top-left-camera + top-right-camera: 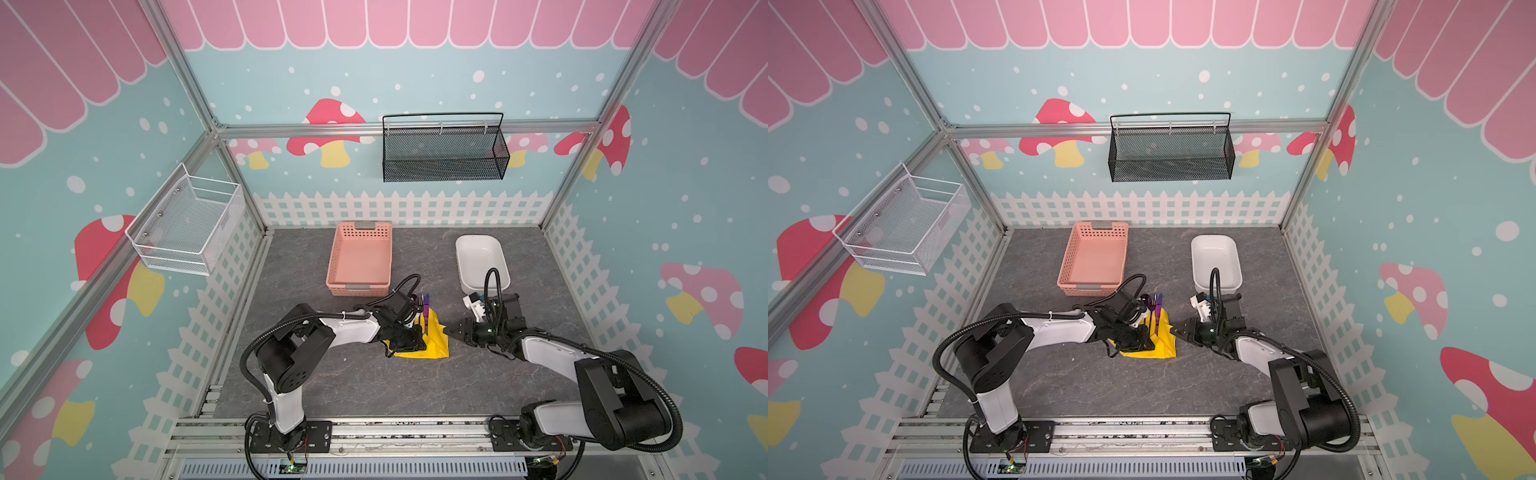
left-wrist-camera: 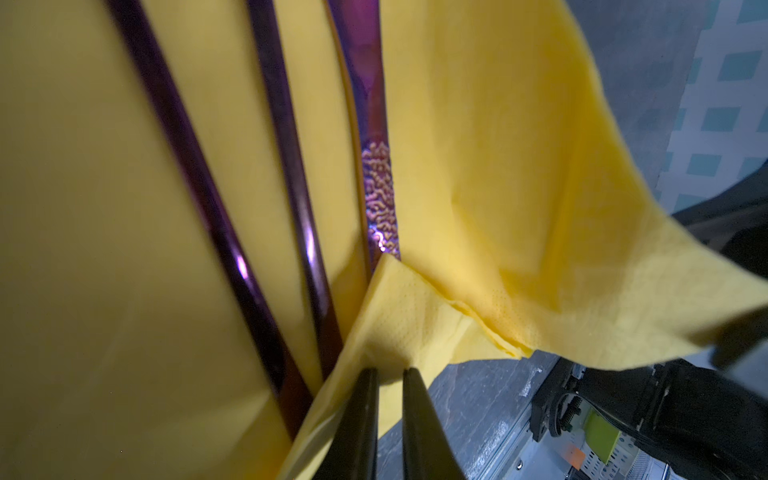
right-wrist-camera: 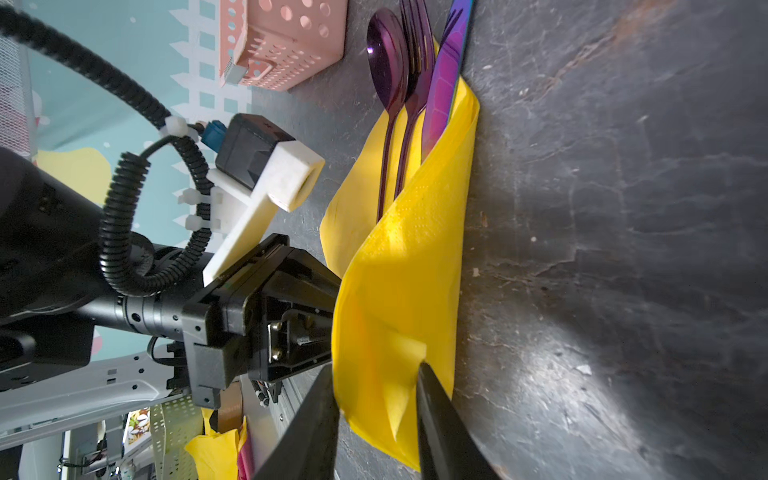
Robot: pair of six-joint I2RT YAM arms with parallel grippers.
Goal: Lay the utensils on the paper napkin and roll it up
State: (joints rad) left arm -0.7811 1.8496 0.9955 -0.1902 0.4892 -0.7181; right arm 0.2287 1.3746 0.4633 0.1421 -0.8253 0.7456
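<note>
The napkin lies on the table near its middle, between the left gripper on its left and the right gripper just beside its right edge. On it lie the spoon, fork and knife side by side (spoon leftmost, knife rightmost in both top views), heads sticking out past the far edge. The near part of the napkin is folded over the handles. Behind the napkin stands the basket, and to its right the tub. A rack hangs on the back wall, a bin on the left wall
</note>
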